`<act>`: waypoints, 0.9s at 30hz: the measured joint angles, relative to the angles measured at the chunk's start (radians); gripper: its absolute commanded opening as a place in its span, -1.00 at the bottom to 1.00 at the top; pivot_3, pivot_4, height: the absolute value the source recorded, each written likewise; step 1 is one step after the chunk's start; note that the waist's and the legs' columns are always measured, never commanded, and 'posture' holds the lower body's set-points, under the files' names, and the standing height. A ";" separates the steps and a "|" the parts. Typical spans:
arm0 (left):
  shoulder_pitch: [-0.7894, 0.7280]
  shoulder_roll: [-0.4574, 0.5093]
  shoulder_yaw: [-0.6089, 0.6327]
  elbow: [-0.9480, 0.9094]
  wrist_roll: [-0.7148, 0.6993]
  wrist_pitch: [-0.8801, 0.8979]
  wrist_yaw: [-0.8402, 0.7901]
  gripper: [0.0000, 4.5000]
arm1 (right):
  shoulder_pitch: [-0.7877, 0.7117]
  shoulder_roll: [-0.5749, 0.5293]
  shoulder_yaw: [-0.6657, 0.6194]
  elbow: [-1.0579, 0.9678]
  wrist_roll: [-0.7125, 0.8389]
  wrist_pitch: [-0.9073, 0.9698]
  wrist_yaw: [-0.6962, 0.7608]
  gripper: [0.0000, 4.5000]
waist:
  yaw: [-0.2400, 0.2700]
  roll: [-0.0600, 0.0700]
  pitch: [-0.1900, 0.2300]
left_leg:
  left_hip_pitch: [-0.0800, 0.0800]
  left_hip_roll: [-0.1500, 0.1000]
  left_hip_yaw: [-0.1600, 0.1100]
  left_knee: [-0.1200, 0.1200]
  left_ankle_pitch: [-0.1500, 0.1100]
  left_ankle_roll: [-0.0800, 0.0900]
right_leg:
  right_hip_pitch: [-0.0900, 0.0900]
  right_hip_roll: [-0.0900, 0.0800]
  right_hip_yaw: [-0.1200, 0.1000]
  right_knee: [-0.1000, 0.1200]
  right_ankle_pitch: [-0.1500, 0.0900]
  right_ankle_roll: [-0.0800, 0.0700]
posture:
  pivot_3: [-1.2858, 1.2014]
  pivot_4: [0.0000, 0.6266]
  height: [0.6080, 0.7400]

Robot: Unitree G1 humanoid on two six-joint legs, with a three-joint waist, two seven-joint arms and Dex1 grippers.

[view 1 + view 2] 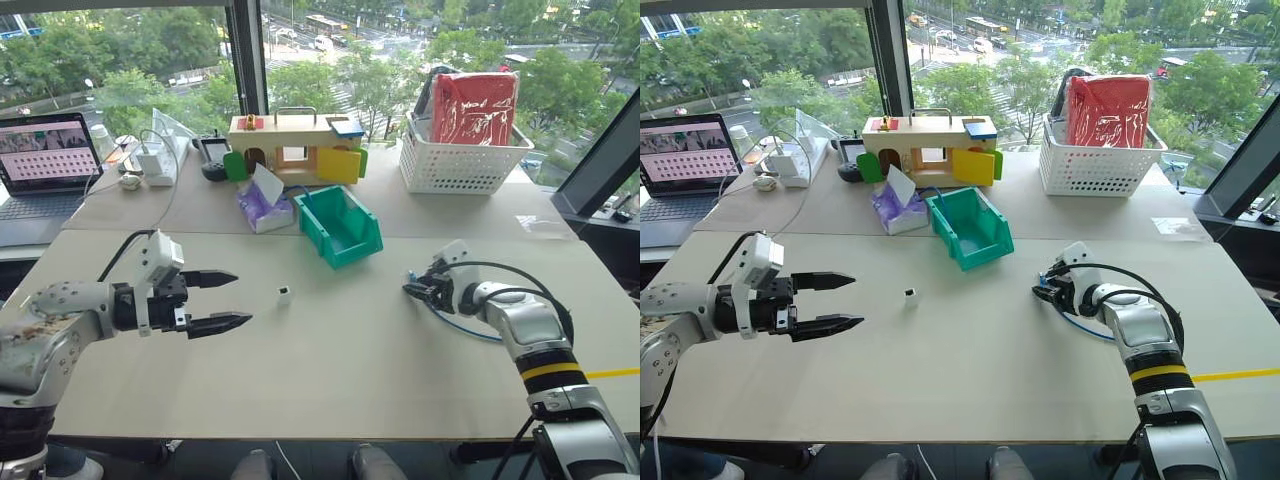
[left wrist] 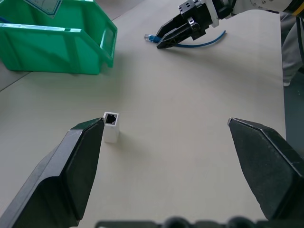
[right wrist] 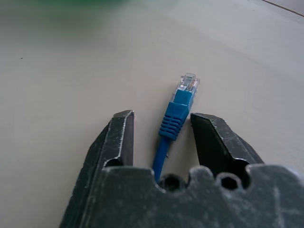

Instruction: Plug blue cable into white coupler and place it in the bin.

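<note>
The thin light-blue cable [image 3: 171,124] with a small clear plug at its tip lies flat on the pale bench [image 1: 360,380], over on the robot's right side. The right pincer [image 3: 162,124] is low over it, and the cable's ribbed blue end sits between the two black fingers. The fingers stand close on each side of it, with a small gap on both sides, so they have not squeezed it. The rest of the cable curls away on the bench beside the right arm.

The tiny white boxy coupler [image 1: 284,294] stands upright near the middle of the bench, with its dark socket hole facing up. It is apart from the cable.

The left pincer [image 1: 228,300] hangs above the bench on the robot's left, pointing toward the coupler. Its fingers are spread wide and hold nothing.

The small green plastic bin [image 1: 340,225] with a low front lip sits farther back on the bench, behind the coupler. A purple and white tissue pack [image 1: 262,203] lies just beside it.
</note>
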 measured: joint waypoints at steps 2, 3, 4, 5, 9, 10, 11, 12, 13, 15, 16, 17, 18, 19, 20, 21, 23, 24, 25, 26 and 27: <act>-0.017 0.000 -0.001 0.001 -0.001 0.000 0.003 1.00 | 0.007 -0.006 0.005 -0.012 -0.012 -0.014 0.018 -0.89 | 0.000 0.000 0.000 | 0.000 0.000 0.000 0.000 0.000 0.000 | 0.000 0.000 0.000 0.000 0.000 0.000 | 0.03 -0.52 0.64; -0.033 -0.001 -0.004 0.002 -0.001 0.000 0.002 1.00 | 0.015 -0.028 0.034 -0.035 -0.027 -0.038 0.054 -0.98 | 0.000 0.000 0.000 | 0.000 0.000 0.000 0.000 0.000 0.000 | 0.000 0.000 0.000 0.000 0.000 0.000 | 0.03 -0.52 0.64; -0.039 -0.001 -0.005 0.002 -0.002 -0.001 0.002 1.00 | 0.018 -0.042 0.058 -0.050 -0.040 -0.057 0.086 -0.99 | 0.000 0.000 0.000 | 0.000 0.000 0.000 0.000 0.000 0.000 | 0.000 0.000 0.000 0.000 0.000 0.000 | 0.03 -0.52 0.64; -0.047 -0.002 -0.013 0.003 -0.001 -0.001 0.000 1.00 | 0.024 -0.073 0.101 -0.076 -0.069 -0.105 0.129 -0.99 | 0.000 0.001 0.000 | -0.001 0.000 0.000 0.000 0.000 0.000 | -0.001 0.000 0.000 0.000 0.000 0.000 | 0.03 -0.52 0.64; -0.099 -0.028 -0.110 0.033 0.049 -0.036 -0.012 1.00 | 0.028 -0.168 0.284 -0.262 -0.119 -0.254 0.427 -1.00 | -0.003 0.002 0.001 | -0.001 0.001 0.000 0.000 0.000 0.000 | -0.001 0.001 0.000 0.000 -0.001 0.000 | 0.03 -0.52 0.64; -0.104 -0.040 -0.151 0.035 0.067 -0.055 -0.024 1.00 | 0.026 -0.155 0.325 -0.297 -0.118 -0.258 0.482 -1.00 | -0.004 0.002 0.001 | -0.001 0.001 -0.001 0.000 0.000 0.000 | -0.001 0.002 0.000 0.000 -0.001 0.000 | 0.03 -0.52 0.64; -0.106 -0.047 -0.181 0.038 0.083 -0.069 -0.035 1.00 | 0.025 -0.149 0.348 -0.316 -0.119 -0.258 0.513 -1.00 | -0.004 0.002 0.001 | -0.001 0.001 -0.001 0.000 0.000 0.000 | -0.002 0.001 0.000 0.001 -0.001 0.000 | 0.03 -0.52 0.64; -0.106 -0.052 -0.211 0.046 0.099 -0.085 -0.047 1.00 | 0.009 -0.149 0.375 -0.334 -0.120 -0.257 0.555 -1.00 | -0.003 0.002 0.001 | -0.001 0.001 0.000 0.000 0.000 0.000 | -0.002 0.001 0.000 0.001 -0.001 0.000 | 0.03 -0.52 0.64; -0.110 -0.056 -0.229 0.054 0.113 -0.096 -0.055 1.00 | 0.001 -0.144 0.396 -0.352 -0.121 -0.257 0.589 -1.00 | -0.001 0.002 0.001 | -0.001 0.001 -0.001 0.000 0.000 0.000 | -0.002 0.001 -0.001 0.001 -0.001 -0.001 | 0.03 -0.52 0.64; -0.127 -0.059 -0.253 0.063 0.130 -0.110 -0.069 1.00 | -0.012 -0.111 0.437 -0.370 -0.124 -0.261 0.633 -1.00 | 0.001 0.001 0.001 | -0.001 0.001 -0.001 0.000 0.000 0.000 | -0.002 0.001 -0.001 0.001 -0.001 -0.001 | 0.03 -0.52 0.64; -0.134 -0.059 -0.260 0.062 0.135 -0.117 -0.077 1.00 | -0.025 -0.092 0.458 -0.366 -0.133 -0.275 0.648 -1.00 | 0.002 0.001 0.001 | -0.001 0.000 -0.001 0.001 0.000 0.000 | -0.002 0.001 -0.001 0.001 -0.001 -0.001 | 0.03 -0.52 0.64; -0.144 -0.060 -0.271 0.058 0.135 -0.120 -0.086 1.00 | -0.043 -0.074 0.475 -0.361 -0.143 -0.291 0.655 -1.00 | 0.001 0.001 0.001 | -0.002 0.001 0.000 0.001 0.000 0.000 | -0.002 0.001 -0.001 0.001 -0.001 -0.001 | 0.03 -0.52 0.64; -0.144 -0.061 -0.274 0.051 0.134 -0.120 -0.091 1.00 | -0.054 -0.063 0.485 -0.355 -0.151 -0.305 0.656 -1.00 | 0.001 0.001 0.001 | -0.002 0.001 -0.001 0.001 0.000 0.000 | -0.002 0.001 -0.001 0.001 -0.001 -0.001 | 0.03 -0.52 0.64; -0.139 -0.074 -0.275 0.033 0.121 -0.117 -0.096 1.00 | -0.081 -0.033 0.503 -0.312 -0.184 -0.358 0.651 -1.00 | 0.001 0.001 0.001 | -0.002 0.000 -0.001 0.001 0.000 0.000 | -0.002 0.001 -0.001 0.001 -0.001 -0.001 | 0.03 -0.52 0.64; -0.136 -0.093 -0.277 0.019 0.115 -0.117 -0.096 1.00 | -0.091 -0.024 0.505 -0.293 -0.197 -0.382 0.650 -1.00 | 0.002 0.002 0.001 | -0.002 0.001 -0.001 0.001 0.000 0.000 | -0.002 0.001 -0.001 0.001 -0.001 -0.001 | 0.03 -0.52 0.64; -0.128 -0.101 -0.280 0.008 0.113 -0.116 -0.094 1.00 | -0.098 -0.018 0.507 -0.278 -0.204 -0.399 0.651 -1.00 | 0.002 0.001 0.001 | -0.001 0.001 -0.001 0.001 0.000 0.000 | -0.001 0.001 -0.001 0.001 -0.001 -0.001 | 0.03 -0.52 0.64; -0.093 -0.103 -0.310 -0.019 0.124 -0.120 -0.090 1.00 | -0.115 -0.002 0.505 -0.235 -0.209 -0.424 0.653 -0.55 | 0.003 0.001 0.001 | -0.001 0.001 -0.001 0.001 0.000 0.000 | -0.001 0.001 -0.001 0.001 -0.001 -0.001 | 0.03 -0.52 0.64; -0.082 -0.110 -0.328 -0.029 0.127 -0.120 -0.088 1.00 | -0.115 0.000 0.502 -0.226 -0.208 -0.428 0.653 -0.43 | 0.004 0.001 0.001 | -0.001 0.001 -0.001 0.001 0.000 0.000 | -0.001 0.001 -0.001 0.002 -0.001 -0.001 | 0.03 -0.52 0.64; -0.074 -0.122 -0.340 -0.038 0.129 -0.117 -0.082 1.00 | -0.115 -0.001 0.496 -0.221 -0.208 -0.428 0.652 -0.32 | 0.004 0.001 0.001 | -0.001 0.001 -0.001 0.001 0.000 0.000 | -0.001 0.001 -0.001 0.002 -0.001 -0.001 | 0.03 -0.52 0.64; -0.072 -0.135 -0.359 -0.053 0.129 -0.110 -0.072 1.00 | -0.115 -0.004 0.486 -0.219 -0.207 -0.422 0.652 -0.18 | 0.010 0.001 0.001 | -0.002 0.001 -0.002 0.002 0.000 0.000 | -0.001 0.001 -0.001 0.002 -0.001 -0.001 | 0.03 -0.52 0.64; -0.072 -0.138 -0.367 -0.063 0.129 -0.104 -0.067 1.00 | -0.115 -0.009 0.481 -0.220 -0.205 -0.414 0.652 -0.01 | 0.013 0.001 0.001 | -0.002 0.001 -0.002 0.003 0.000 0.000 | -0.001 0.001 -0.001 0.002 -0.001 -0.001 | 0.03 -0.52 0.64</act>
